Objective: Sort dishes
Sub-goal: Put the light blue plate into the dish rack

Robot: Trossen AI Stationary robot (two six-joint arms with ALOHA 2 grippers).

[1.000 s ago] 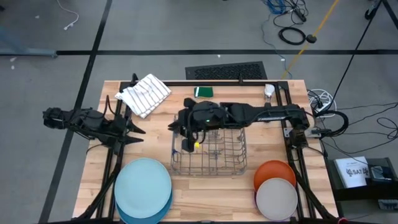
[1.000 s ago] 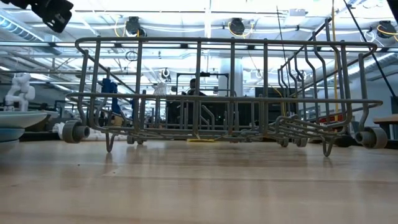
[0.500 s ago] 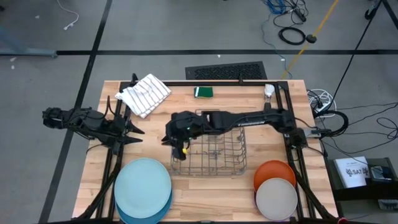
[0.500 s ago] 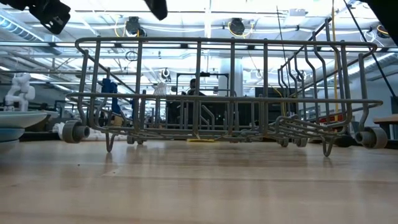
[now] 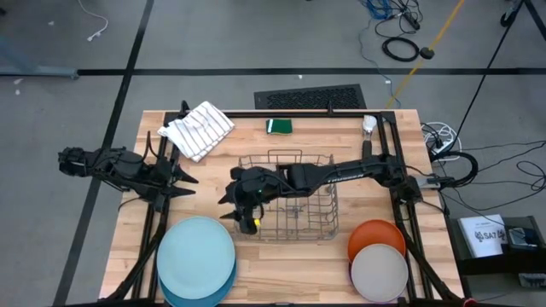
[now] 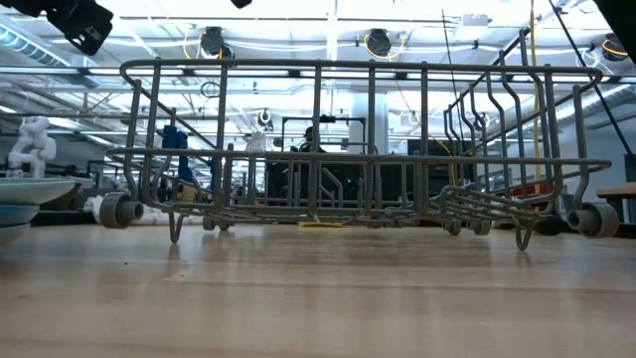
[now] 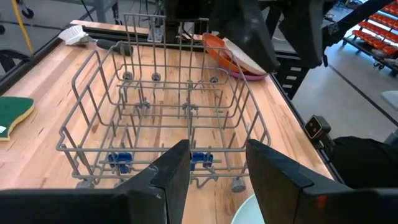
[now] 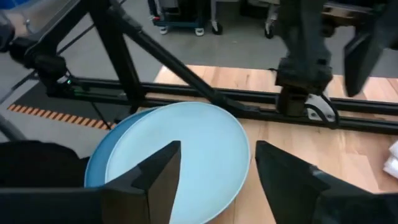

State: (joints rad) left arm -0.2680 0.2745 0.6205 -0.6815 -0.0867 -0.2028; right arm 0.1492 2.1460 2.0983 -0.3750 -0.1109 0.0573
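A stack of large plates sits at the table's near left, a light blue plate (image 5: 196,251) (image 8: 186,137) on top of a darker blue one (image 8: 98,163). At the near right an off-white plate (image 5: 380,273) overlaps an orange plate (image 5: 374,232). My right gripper (image 5: 227,207) (image 8: 214,180) hangs open past the left end of the wire rack (image 5: 294,200), above the table and just short of the blue stack's far rim. My left gripper (image 5: 189,180) (image 7: 217,174) waits open at the table's left edge, pointing at the rack.
The wire rack (image 7: 161,106) stands mid-table with nothing in it, and my right arm reaches across above it. A white striped cloth (image 5: 198,128) and a green sponge (image 5: 279,126) lie at the far side. The arm mounts' frame rails run along both table sides.
My right gripper has travelled from above the rack's left part toward the table's left and near edges, sinking and tipping further down, and now stands beyond the rack next to the blue plate stack. The plates and the rack have stayed put.
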